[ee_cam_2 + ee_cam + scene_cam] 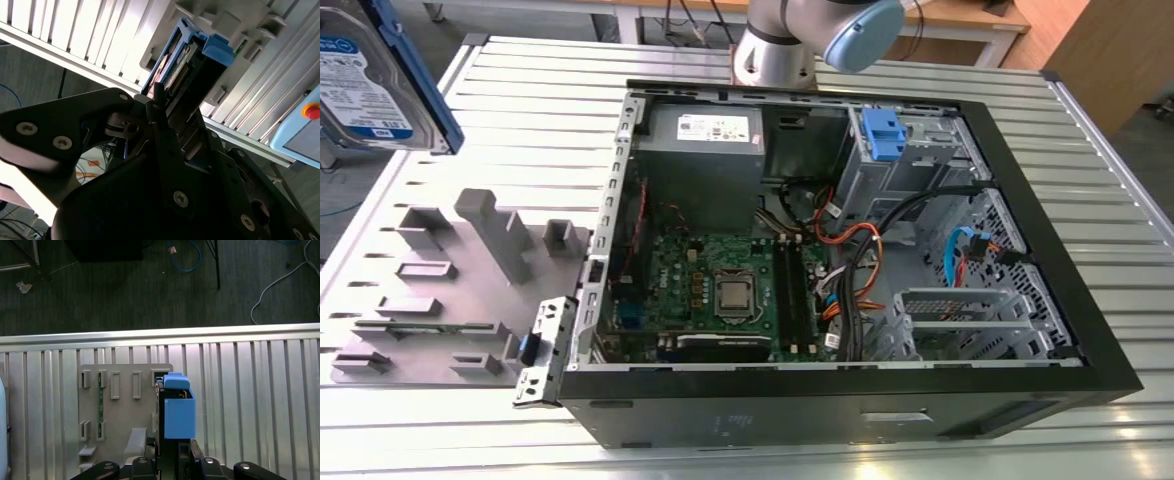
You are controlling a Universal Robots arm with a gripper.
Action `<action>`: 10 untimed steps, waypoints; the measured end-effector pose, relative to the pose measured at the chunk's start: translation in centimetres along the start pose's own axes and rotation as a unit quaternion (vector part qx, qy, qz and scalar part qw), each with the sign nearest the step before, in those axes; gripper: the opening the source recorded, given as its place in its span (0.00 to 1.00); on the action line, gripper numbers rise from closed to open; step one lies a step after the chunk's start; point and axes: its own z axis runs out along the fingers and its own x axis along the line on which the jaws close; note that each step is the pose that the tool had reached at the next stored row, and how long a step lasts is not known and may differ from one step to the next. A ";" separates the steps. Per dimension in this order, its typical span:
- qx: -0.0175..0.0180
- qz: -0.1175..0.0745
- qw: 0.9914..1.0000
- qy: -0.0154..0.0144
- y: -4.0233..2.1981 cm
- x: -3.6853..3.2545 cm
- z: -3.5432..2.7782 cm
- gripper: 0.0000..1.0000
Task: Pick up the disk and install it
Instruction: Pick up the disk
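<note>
The disk (371,78), silver-grey with a white-and-blue label and a blue bracket along its edge, hangs in the air at the exterior view's upper left, above the slatted table. In the first wrist view I see it edge-on, its blue bracket (178,410) sticking out from my gripper (172,454), which is shut on it. The second wrist view shows the disk (186,62) and its connector edge running out past the black fingers (159,107).
An open computer case (1067,330) lies on the table, with motherboard, cables and a drive bay carrying a blue tab (881,132). A grey fixture plate (454,290) with upright blocks sits at the exterior view's left, below the held disk. The arm's base (781,45) stands behind the case.
</note>
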 end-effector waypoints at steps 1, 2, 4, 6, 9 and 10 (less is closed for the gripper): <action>0.000 0.000 1.000 0.000 0.00 -0.01 -0.17 0.35; 0.000 0.000 1.000 0.000 0.01 -0.01 -0.34 0.35; 0.000 0.000 1.000 0.000 0.02 -0.02 -0.70 0.35; 0.000 0.000 1.000 0.000 0.03 -0.03 -0.96 0.35; 0.000 0.000 1.000 0.000 0.03 -0.03 -0.97 0.35; 0.000 0.000 1.000 0.000 0.02 -0.03 -0.98 0.35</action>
